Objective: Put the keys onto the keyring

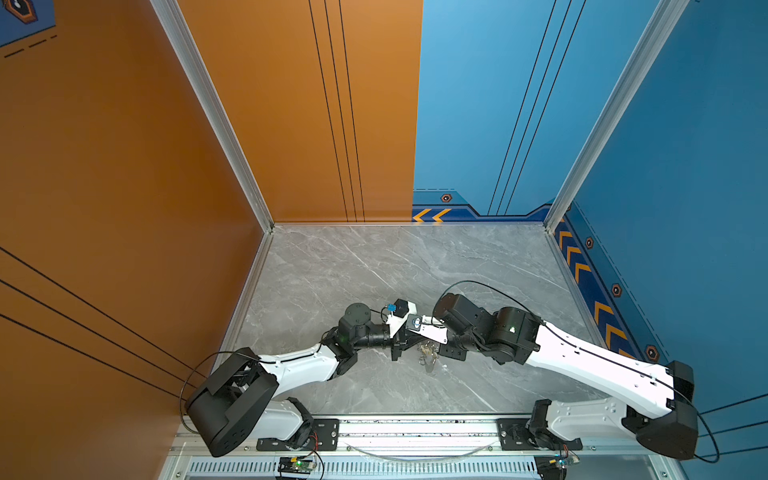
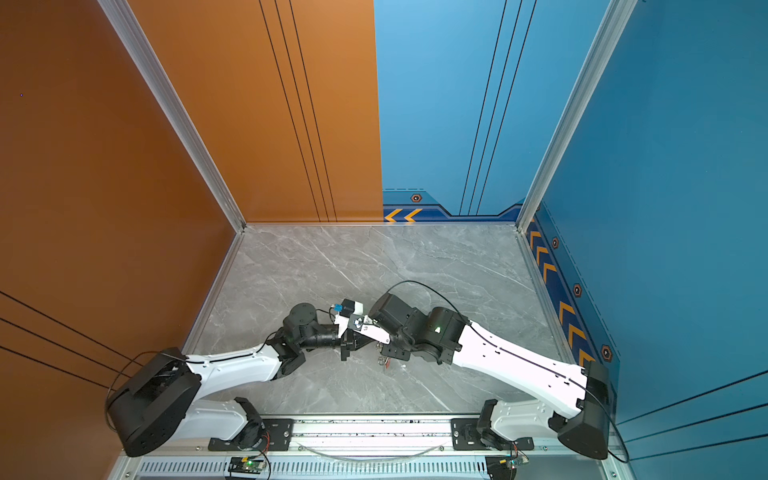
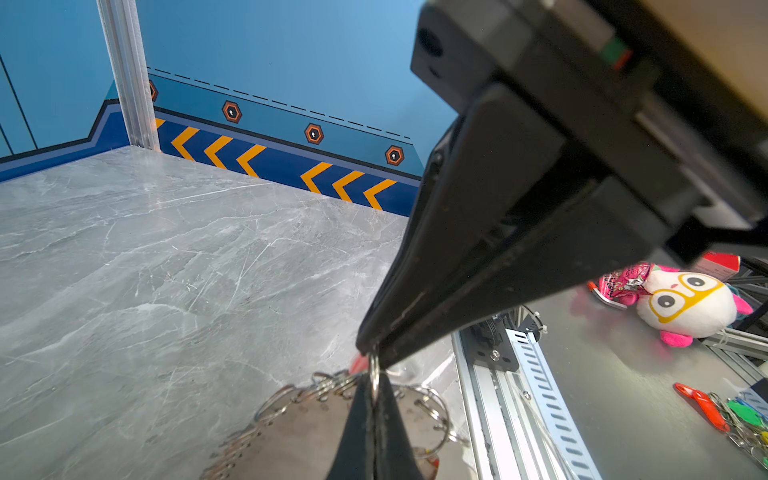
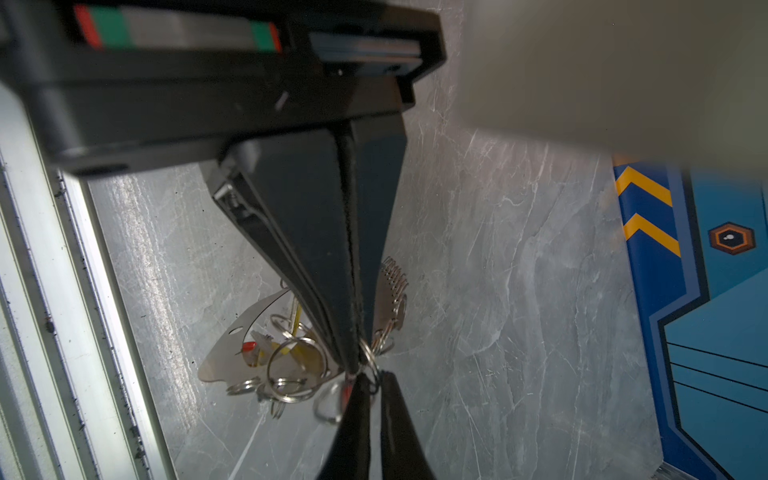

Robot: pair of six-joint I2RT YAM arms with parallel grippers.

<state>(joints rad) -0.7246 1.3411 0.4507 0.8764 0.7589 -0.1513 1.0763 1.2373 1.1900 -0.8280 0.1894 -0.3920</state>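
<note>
Lower centre in both top views: keys (image 1: 428, 358) bunch with spare rings (image 4: 286, 386) low over the worktop (image 1: 374, 270), just below the claw tips, right arm's side. Beyond, left claw (image 3: 370, 353) and right claw (image 4: 357, 368) meet nose to nose, the left pinched shut on one keyring (image 4: 368, 353), the right slightly open at it.

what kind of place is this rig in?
Likely a robot data-collection booth: printed wall panels on an aluminium frame, marble-look tabletop, arm bases bolted to a front rail.

My black left pincer (image 3: 371, 353) looks matt plastic, the silver ring (image 3: 375, 374) polished metal, the grey table (image 3: 166, 291) glossy stone.
</note>
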